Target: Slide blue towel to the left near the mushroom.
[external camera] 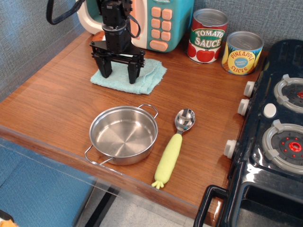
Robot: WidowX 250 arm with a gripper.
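The blue towel (142, 78) lies flat on the wooden table (57, 104) at the back left, just behind the steel pan. My black gripper (119, 76) stands over it with its two fingers spread wide, both tips pressed down on the towel's left and middle part. The jaws hold nothing between them. The mushroom is hidden behind the gripper and arm; only a sliver of reddish brown shows at the arm's left side.
A steel pan (123, 135) sits at the front, a spoon with a yellow handle (172, 151) to its right. A toy microwave (158, 21) stands at the back, with a tomato sauce can (208, 35) and a pineapple can (242, 52). A black toy stove (274, 132) fills the right.
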